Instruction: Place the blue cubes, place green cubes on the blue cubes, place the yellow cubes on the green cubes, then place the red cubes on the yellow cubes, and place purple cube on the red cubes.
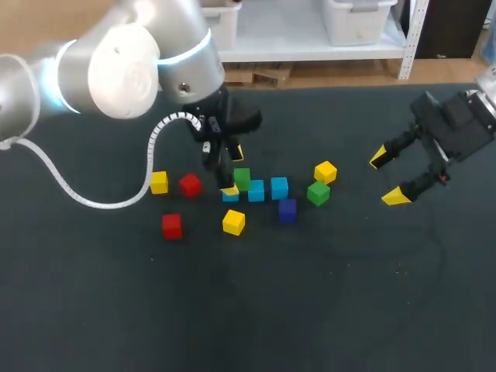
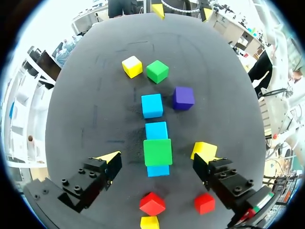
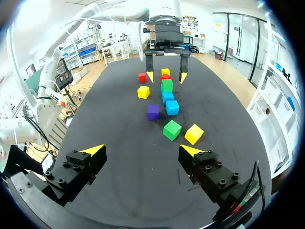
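Eleven cubes point(image 1: 233, 222) — five colours among them.

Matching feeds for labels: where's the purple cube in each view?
Head view: purple cube at the near side of the rightmost blue cube.
Left wrist view: purple cube beside that blue cube.
Right wrist view: purple cube beside that blue cube.
Shared landmark: green cube stacked on a blue one.
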Robot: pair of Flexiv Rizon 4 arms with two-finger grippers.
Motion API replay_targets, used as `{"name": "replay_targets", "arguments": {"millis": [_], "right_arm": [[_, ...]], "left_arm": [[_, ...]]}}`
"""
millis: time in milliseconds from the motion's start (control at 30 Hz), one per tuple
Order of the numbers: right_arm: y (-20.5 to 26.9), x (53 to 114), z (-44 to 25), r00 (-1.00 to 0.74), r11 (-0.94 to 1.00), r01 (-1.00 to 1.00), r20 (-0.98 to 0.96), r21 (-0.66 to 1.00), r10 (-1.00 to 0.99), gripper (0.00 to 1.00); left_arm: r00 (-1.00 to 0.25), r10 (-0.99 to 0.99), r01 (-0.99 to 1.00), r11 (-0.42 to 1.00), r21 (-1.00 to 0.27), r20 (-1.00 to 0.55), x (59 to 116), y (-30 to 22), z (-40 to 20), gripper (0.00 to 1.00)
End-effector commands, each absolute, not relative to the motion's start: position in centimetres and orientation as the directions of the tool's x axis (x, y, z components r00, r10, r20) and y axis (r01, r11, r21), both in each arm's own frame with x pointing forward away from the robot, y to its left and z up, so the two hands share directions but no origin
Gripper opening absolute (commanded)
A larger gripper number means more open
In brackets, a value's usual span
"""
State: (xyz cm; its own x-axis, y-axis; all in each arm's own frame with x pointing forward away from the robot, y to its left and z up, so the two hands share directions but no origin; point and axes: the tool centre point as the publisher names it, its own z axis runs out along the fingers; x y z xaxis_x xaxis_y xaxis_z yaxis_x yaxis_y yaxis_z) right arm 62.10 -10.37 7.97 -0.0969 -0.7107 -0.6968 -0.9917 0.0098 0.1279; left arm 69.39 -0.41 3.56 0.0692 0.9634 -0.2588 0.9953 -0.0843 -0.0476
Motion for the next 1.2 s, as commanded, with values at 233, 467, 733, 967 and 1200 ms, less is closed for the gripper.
{"name": "replay_targets", "arguments": {"millis": [233,467,733,967,1200], "right_arm": [[-10.4,62.1,7.9,-0.096,0.009,-0.992,-0.698,0.128,-0.709,1.0],[-10.4,62.1,7.9,-0.096,0.009,-0.992,-0.698,0.128,-0.709,1.0],[-10.4,62.1,7.9,-0.096,0.009,-0.992,-0.698,0.128,-0.709,1.0],[-10.4,62.1,7.9,-0.096,0.009,-0.992,-0.698,0.128,-0.709,1.0],[-10.4,62.1,7.9,-0.096,0.009,-0.992,-0.698,0.128,-0.709,1.0]], "left_arm": [[0.102,0.97,0.995,-0.103,0.007,-0.22,67.9,1.7,7.4,1.0],[0.119,0.966,0.993,-0.115,0.031,-0.23,66.0,3.7,8.6,1.0],[0.067,0.927,0.996,-0.043,0.073,-0.369,63.9,7.0,9.4,1.0],[0.081,0.864,0.993,-0.03,0.111,-0.496,62.3,9.3,9.6,1.0],[0.091,0.843,0.992,-0.03,0.122,-0.531,61.4,11.4,10.8,1.0]]}}
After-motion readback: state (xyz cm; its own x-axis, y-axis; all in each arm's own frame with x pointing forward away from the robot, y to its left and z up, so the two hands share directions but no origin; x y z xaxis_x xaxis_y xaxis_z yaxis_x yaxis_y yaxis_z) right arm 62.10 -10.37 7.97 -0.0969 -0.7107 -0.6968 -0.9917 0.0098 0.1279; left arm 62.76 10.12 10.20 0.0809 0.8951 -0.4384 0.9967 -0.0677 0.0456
